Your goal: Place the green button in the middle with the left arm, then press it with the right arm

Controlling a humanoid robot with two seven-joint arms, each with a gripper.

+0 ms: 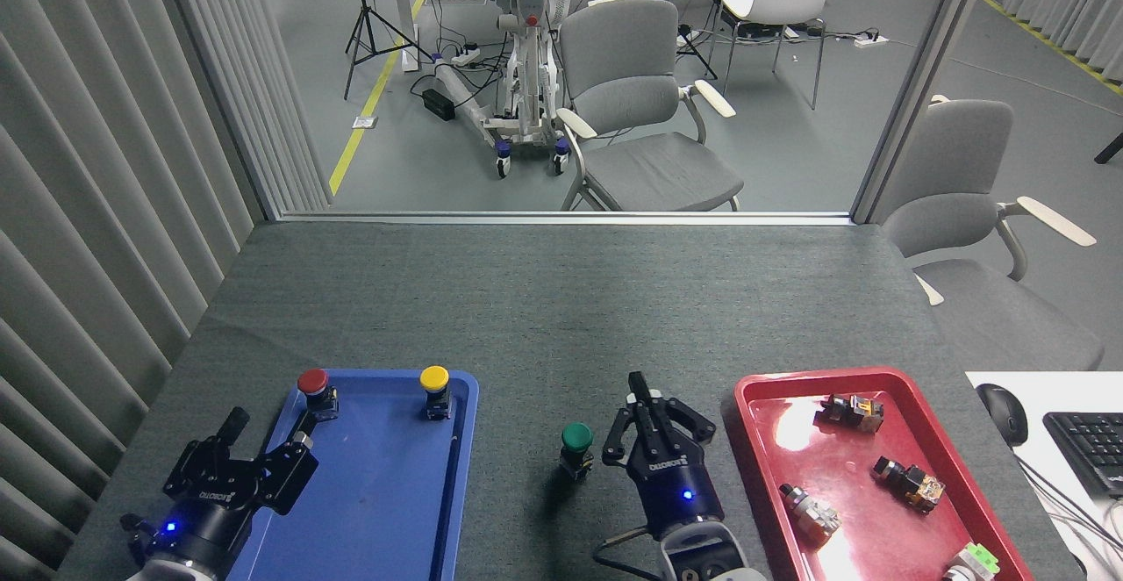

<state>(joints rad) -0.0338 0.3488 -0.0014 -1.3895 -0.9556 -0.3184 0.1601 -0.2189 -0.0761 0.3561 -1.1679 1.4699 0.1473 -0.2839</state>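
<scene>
The green button (576, 439) stands upright on the grey table between the two trays, its round green cap on a black base. My right gripper (643, 405), black with two fingers and a blue light, sits just right of the button and apart from it. Its fingers are drawn together with nothing between them. My left gripper (268, 433), black with two parallel fingers, rests at the lower left over the left edge of the blue tray (377, 511). It is open and holds nothing.
A red-capped button (314, 388) and a yellow-capped button (434, 386) stand at the back of the blue tray. A red tray (877, 511) at the right holds several small switch parts. A mouse (1002, 414) and keyboard (1088, 449) lie at the far right.
</scene>
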